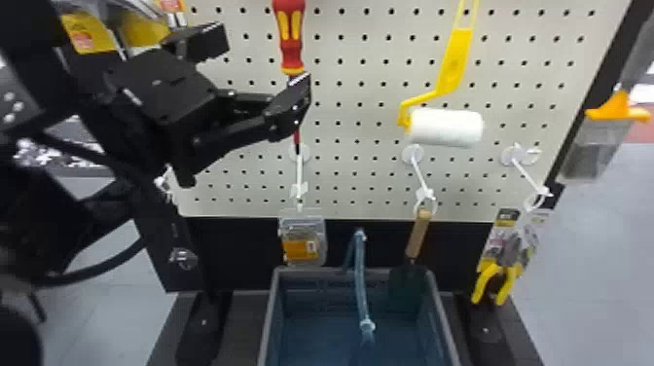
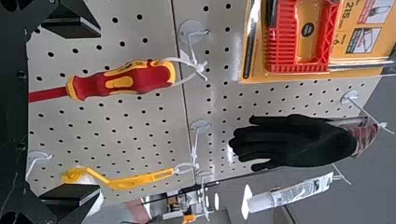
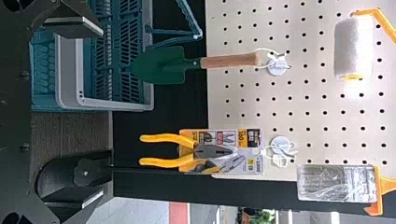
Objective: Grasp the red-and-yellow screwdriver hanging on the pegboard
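Squaring up to the pegboard [image 1: 360, 175], the left gripper [image 1: 265, 62], its fingers [image 1: 293, 100] spread apart, should centre on the screwdriver [image 1: 292, 48] at the head view's upper middle, then close evenly around its handle [image 2: 120, 82], clear of the tie [image 2: 200, 69].

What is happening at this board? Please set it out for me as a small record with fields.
Goal tool: red-and-yellow screwdriver
Tool state: hanging by its handle end from a white loop, not gripped
Left pincer: open, in front of the pegboard
Right pincer: open, holding nothing
Other hanging items: paint roller, wooden-handled trowel, yellow-handled pliers, black glove
Below the board: crate
Progress: grasp not yet made
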`<state>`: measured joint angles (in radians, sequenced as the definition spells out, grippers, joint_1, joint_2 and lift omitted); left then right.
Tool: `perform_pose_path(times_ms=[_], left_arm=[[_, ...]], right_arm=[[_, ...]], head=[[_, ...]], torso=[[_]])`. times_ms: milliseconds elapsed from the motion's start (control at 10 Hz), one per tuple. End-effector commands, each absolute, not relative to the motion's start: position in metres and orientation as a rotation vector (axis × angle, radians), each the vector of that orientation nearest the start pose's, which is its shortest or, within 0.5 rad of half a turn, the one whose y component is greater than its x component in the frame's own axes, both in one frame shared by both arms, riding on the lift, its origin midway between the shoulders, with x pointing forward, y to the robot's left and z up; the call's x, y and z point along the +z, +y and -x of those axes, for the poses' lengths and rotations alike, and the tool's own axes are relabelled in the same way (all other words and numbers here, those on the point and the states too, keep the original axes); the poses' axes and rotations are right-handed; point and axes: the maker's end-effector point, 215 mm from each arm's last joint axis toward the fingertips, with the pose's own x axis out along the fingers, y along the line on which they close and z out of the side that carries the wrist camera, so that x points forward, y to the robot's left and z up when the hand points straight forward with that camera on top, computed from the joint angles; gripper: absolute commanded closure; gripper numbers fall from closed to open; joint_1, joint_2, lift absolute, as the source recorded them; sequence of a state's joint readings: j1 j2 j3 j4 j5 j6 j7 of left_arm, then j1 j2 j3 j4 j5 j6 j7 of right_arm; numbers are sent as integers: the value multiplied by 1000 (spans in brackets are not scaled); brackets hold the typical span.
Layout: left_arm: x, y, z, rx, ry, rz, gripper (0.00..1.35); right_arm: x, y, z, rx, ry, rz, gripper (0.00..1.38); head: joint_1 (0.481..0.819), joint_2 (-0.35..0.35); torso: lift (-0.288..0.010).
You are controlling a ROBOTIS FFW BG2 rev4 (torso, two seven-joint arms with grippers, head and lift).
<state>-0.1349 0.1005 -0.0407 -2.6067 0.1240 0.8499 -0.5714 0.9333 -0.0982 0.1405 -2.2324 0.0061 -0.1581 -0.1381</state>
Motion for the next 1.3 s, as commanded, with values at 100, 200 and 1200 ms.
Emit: perform_pose_path(times_ms=[100,200,1200], left_arm=[[-1,63,-480,-745,-276,-143,131],[-1,62,-488,-750,-269,-156,130],[8,24,-515,-921,-199,-263,145]], right_arm=[[-354,-186,-314,30,117,-29,111],[-353,-185,-315,31,115,-30,111],[-350,-185,-320,39,102,-23,111]], head=[[549,0],[549,0],[549,0]], torso=[[-100],[-100],[-100]])
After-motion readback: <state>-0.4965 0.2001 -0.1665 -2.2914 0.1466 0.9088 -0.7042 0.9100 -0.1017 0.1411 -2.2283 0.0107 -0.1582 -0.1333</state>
